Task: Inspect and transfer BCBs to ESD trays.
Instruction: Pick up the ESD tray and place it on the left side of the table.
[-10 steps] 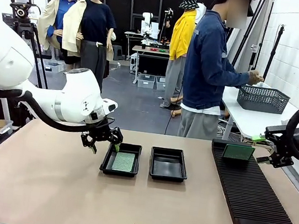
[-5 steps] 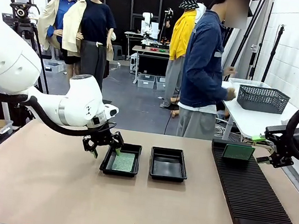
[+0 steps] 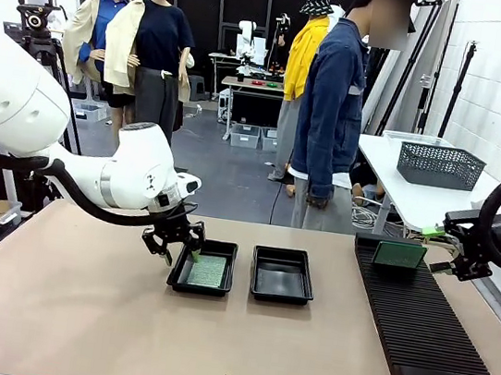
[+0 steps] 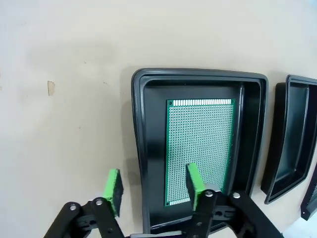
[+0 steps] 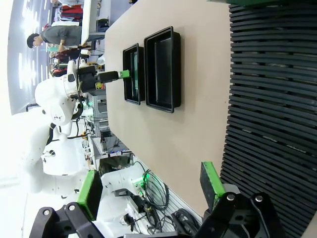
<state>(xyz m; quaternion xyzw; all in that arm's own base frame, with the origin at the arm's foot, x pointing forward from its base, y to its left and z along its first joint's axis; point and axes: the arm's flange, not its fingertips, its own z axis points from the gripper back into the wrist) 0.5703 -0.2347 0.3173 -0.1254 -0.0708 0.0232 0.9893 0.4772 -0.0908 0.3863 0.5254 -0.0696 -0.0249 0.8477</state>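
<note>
One BCB (image 4: 200, 144) is lying flat in the left ESD tray (image 4: 138, 148), long axis running near-to-far. The left gripper (image 4: 153, 191) is hovering over that tray's left rim, jaws parted and empty. The right gripper (image 5: 152, 191), jaws gaping empty, is hanging just right of an upright BCB (image 3: 400, 254) in the rack (image 3: 426, 333).

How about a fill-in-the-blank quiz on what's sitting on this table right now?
1. The tray below the left gripper holds a flat ___ board.
2. The second tray, right beside it, is ___.
3. The ribbed rack holds ___ standing board, at its far end.

Missing words: green; empty; one.
</note>
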